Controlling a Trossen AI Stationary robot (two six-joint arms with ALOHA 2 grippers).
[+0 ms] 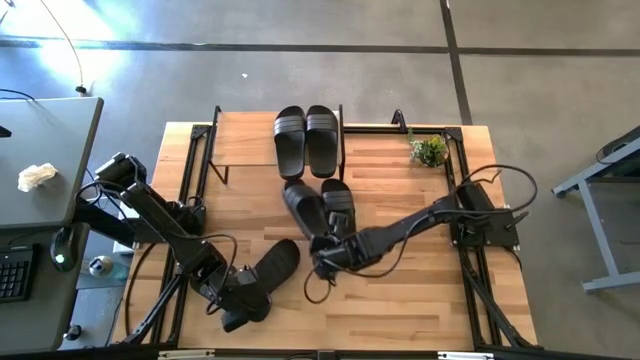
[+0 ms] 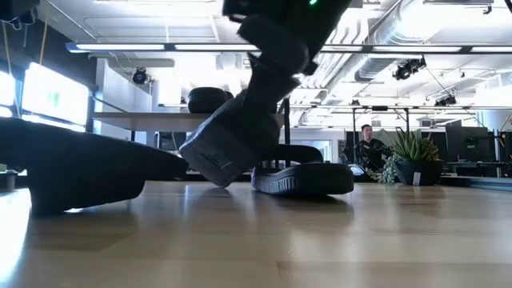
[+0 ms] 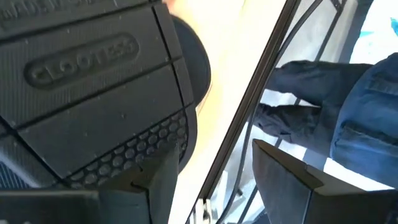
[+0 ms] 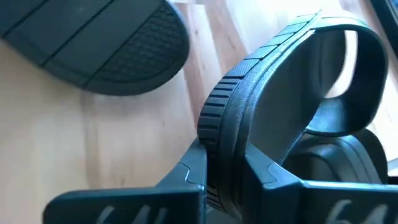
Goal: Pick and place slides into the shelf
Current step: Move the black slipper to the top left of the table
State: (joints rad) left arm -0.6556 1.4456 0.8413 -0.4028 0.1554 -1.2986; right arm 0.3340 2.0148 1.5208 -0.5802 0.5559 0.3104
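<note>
Pinched between the fingers of the right claw point(image 4: 225, 177) is the ridged edge of one slide point(image 4: 292, 99), its sole rim clamped tight, and the low view shows that sandal tipped up off the surface point(image 1: 420, 300) at a steep angle near the middle. To carry this step well, the arm should probably lift the sandal fully clear before swinging it, since a neighbouring slide point(image 1: 338, 203) lies just beside it and could be dragged along; then turn it sole-down and line it up with the pair already stored. The left claw point(image 1: 240, 305), near the front of the surface, stands spread across the heel end of another slide point(image 1: 272, 268), one finger lying along the sole in its wrist view; whether that sandal is truly gripped I cannot tell. The shelf point(image 1: 245, 140), at the back of the surface, carries two slides point(image 1: 306, 138) side by side on the right part of its top board, with the left part bare. A small potted plant point(image 1: 429, 150) sits at the back right corner, well apart from the work.
</note>
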